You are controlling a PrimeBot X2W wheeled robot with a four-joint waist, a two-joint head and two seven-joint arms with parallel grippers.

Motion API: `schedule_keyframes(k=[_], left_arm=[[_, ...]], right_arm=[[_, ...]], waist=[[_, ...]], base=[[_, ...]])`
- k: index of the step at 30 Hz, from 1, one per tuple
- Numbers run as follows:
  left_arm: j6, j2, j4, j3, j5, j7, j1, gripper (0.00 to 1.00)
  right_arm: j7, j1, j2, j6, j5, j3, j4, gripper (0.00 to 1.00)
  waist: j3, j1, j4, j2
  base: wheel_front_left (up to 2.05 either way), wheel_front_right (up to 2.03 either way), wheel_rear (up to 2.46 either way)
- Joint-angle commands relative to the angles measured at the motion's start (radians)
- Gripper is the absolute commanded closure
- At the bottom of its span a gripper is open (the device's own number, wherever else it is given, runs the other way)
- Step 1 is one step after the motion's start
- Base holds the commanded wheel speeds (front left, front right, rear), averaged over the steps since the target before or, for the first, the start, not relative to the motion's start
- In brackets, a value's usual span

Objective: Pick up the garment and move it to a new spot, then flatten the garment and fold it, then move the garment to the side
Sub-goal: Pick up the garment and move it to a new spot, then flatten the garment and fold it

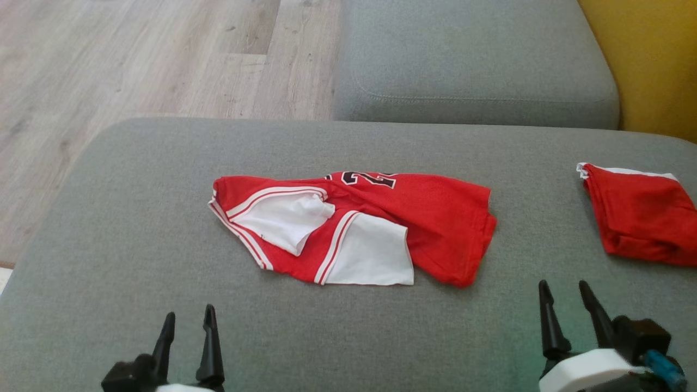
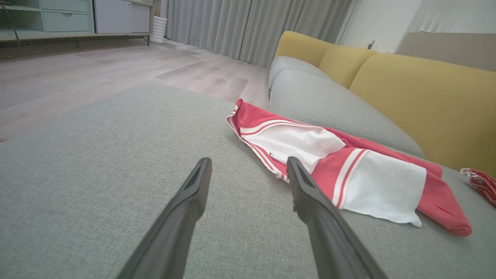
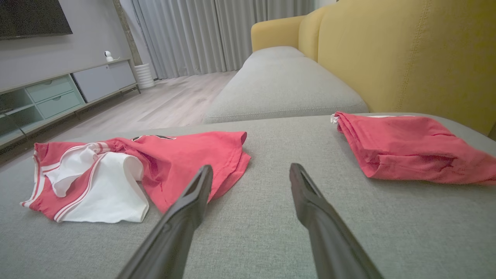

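Note:
A crumpled red jersey (image 1: pixel 381 218) with white panels and dark numerals lies in the middle of the grey sofa cushion (image 1: pixel 136 218); the wrist views also show this jersey (image 2: pixel 348 170) (image 3: pixel 174 159). My left gripper (image 1: pixel 188 316) hovers open near the cushion's front edge, short of the jersey's left side, with nothing between its fingers. My right gripper (image 1: pixel 563 288) is open too, in front of the gap between the jersey and a second garment. The same open fingers frame bare cushion in each wrist view: left gripper (image 2: pixel 248 164), right gripper (image 3: pixel 250 170).
A folded red garment (image 1: pixel 637 215) (image 3: pixel 407 147) lies at the cushion's right. Another grey seat cushion (image 1: pixel 468 60) sits behind, with yellow backrests (image 3: pixel 407 50) to the right. Wooden floor (image 1: pixel 136 54) lies left, with a TV cabinet (image 3: pixel 58 93) and curtains beyond.

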Motion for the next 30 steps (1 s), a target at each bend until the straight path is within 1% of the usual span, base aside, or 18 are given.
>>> schedule_keyframes(k=[1,12,30], left_arm=[[0.005,0.003,-0.033,0.039,0.013,-0.012,-0.038,0.0],[0.006,-0.006,-0.029,0.015,0.031,-0.012,-0.044,0.0],[0.007,-0.005,-0.035,0.015,0.027,-0.012,-0.043,0.0]], right_arm=[[-0.014,-0.034,-0.007,0.003,0.003,0.031,-0.026,0.0],[-0.029,-0.053,-0.007,0.003,0.003,0.059,0.019,0.0],[-0.035,-0.062,-0.007,0.003,-0.003,0.062,0.036,0.0]], waist=[[-0.001,0.0001,-0.001,-0.0001],[-0.002,0.0001,0.002,-0.0001],[0.007,0.0001,0.004,-0.0001]], base=[[0.0,0.0,0.0],[0.0,0.0,0.0],[0.0,0.0,0.0]])
